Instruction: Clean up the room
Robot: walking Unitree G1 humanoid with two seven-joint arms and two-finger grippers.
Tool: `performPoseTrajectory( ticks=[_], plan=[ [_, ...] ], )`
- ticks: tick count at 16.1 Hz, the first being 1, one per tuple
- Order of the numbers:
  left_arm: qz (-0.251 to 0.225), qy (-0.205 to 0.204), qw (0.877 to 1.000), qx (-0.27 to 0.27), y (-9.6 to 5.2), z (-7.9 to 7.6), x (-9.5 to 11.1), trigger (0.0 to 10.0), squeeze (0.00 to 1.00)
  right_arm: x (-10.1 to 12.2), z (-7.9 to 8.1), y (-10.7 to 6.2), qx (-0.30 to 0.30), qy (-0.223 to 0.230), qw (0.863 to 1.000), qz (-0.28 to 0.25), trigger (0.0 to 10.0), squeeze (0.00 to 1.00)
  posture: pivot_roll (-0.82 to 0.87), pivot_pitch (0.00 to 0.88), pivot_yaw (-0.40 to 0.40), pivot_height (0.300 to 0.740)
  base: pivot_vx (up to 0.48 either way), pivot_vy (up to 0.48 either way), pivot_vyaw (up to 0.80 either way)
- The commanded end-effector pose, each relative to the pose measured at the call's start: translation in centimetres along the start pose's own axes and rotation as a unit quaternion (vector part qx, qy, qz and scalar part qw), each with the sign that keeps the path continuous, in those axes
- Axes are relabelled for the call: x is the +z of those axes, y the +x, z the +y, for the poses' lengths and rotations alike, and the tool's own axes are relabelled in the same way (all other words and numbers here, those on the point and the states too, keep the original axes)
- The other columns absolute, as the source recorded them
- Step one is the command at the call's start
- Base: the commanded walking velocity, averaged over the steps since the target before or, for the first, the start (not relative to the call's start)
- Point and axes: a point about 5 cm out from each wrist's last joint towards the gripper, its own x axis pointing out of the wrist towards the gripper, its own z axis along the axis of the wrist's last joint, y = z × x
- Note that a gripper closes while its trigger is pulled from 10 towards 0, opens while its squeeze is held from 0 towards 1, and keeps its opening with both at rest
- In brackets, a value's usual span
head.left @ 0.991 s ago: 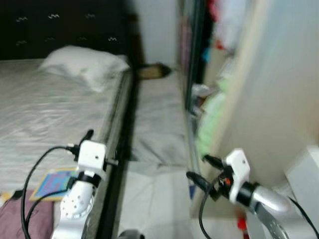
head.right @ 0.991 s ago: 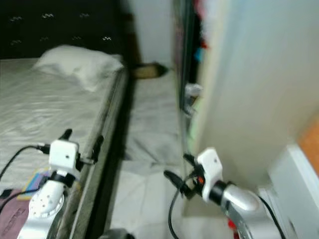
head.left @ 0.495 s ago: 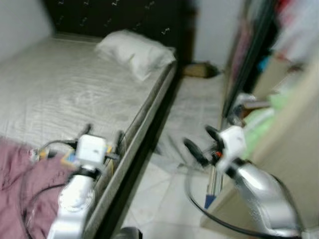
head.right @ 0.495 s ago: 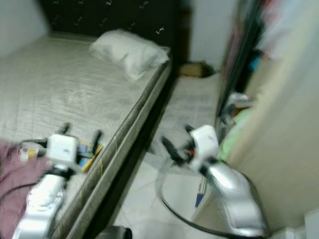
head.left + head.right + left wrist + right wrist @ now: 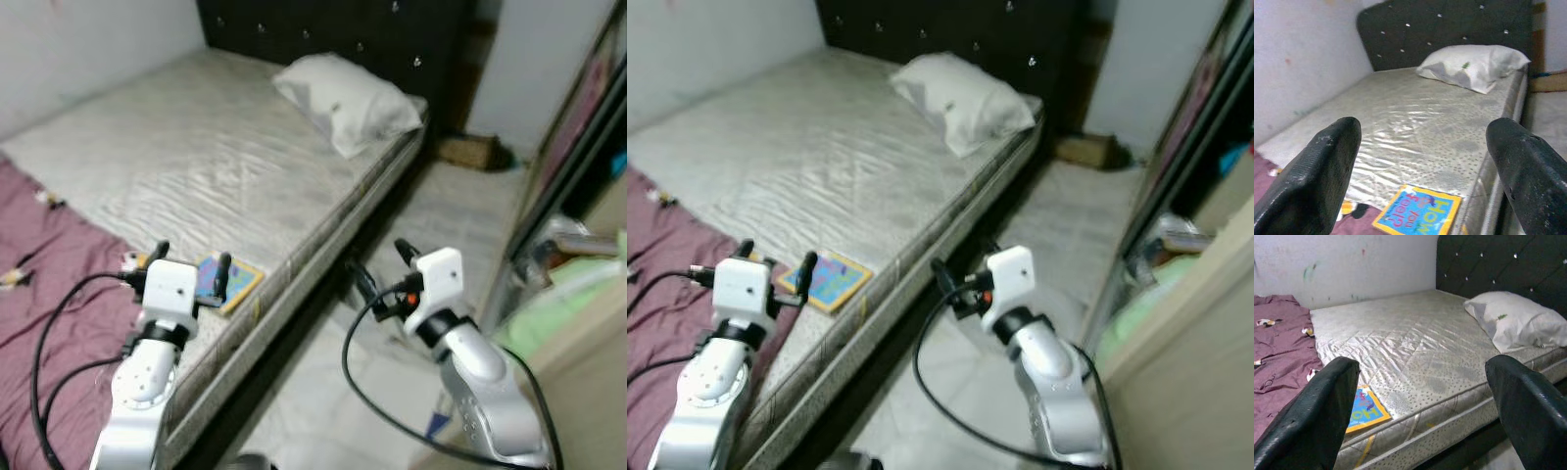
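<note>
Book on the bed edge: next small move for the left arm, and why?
Probably ease the left gripper forward and down toward the book. The book lies flat near the mattress edge, beside the maroon blanket, just ahead of that gripper, whose fingers are open and hold nothing. The right gripper hangs over the floor, farther off.

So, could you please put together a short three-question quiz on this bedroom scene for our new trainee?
1. True or false: the book lies near the mattress edge, beside the maroon blanket.
2. What rests by the dark headboard? A) a pillow B) a lamp C) a shoe
3. Fill in: both the left pincer and the right pincer have their fingers ____.

Key: 1 true; 2 A, the pillow; 3 open.
</note>
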Motion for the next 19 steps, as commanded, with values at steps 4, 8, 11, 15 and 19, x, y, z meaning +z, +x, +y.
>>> performPoseTrajectory(
  ticks=[4,8,11,15,19],
  plan=[
    [-0.004,-0.003,1.0,-0.009,0.2,-0.48,0.15,10.0,0.0,-0.21,-0.9,-0.44,-0.048,-0.005,0.999,-0.003,10.0,0.0,-0.01,0.0,0.036,0.74,0.0,0.0,0.8],
    [-0.01,-0.002,1.0,-0.017,0.63,-0.64,0.29,10.0,0.0,-0.19,-0.91,-0.15,-0.058,-0.008,0.998,-0.01,10.0,0.0,-0.01,0.0,0.035,0.74,0.0,0.0,0.8],
    [-0.01,-0.008,1.0,-0.021,0.65,-0.74,0.3,10.0,0.0,-0.23,-1.02,-0.12,-0.064,-0.009,0.998,-0.011,10.0,0.0,-0.01,0.0,0.034,0.74,0.0,0.0,0.8],
    [-0.006,-0.003,1.0,-0.002,0.64,-0.36,0.17,10.0,0.0,-0.18,-1.32,-0.17,-0.08,-0.014,0.997,-0.014,10.0,0.0,-0.01,0.0,0.032,0.74,0.0,0.0,0.78],
    [-0.007,-0.006,1.0,-0.007,0.74,-0.45,0.22,10.0,0.0,-0.39,-1.49,-0.21,-0.095,-0.016,0.995,-0.012,10.0,0.0,-0.02,0.0,0.032,0.74,0.0,0.0,0.77]
  ],
)
